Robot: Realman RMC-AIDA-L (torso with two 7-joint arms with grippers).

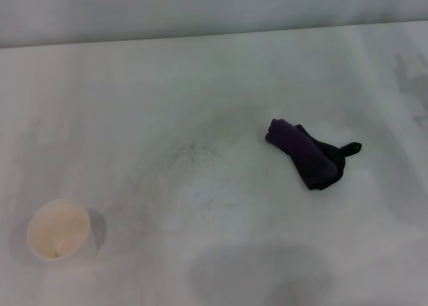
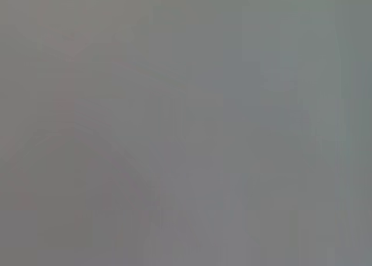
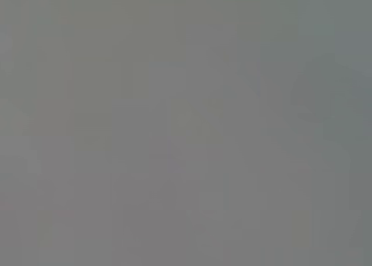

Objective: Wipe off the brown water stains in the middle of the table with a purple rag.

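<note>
Head view shows the purple rag (image 1: 306,152) lying bunched on the table (image 1: 221,72), its black part and small loop pointing away from the table's middle. Faint dark speckles (image 1: 194,150) mark the surface just beside the rag, toward the centre. A white paper cup (image 1: 58,229) stands well apart from the rag, beyond those speckles. Neither gripper appears, so finger state cannot be told.

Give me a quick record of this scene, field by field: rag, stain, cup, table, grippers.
rag: purple rag, bunched, lying on the table right of centre
stain: no clear brown puddle visible; only faint grey speckles near the middle
cup: white paper cup, upright, near left
table: white table, smudged
grippers: neither in view; wrist views show nothing
</note>
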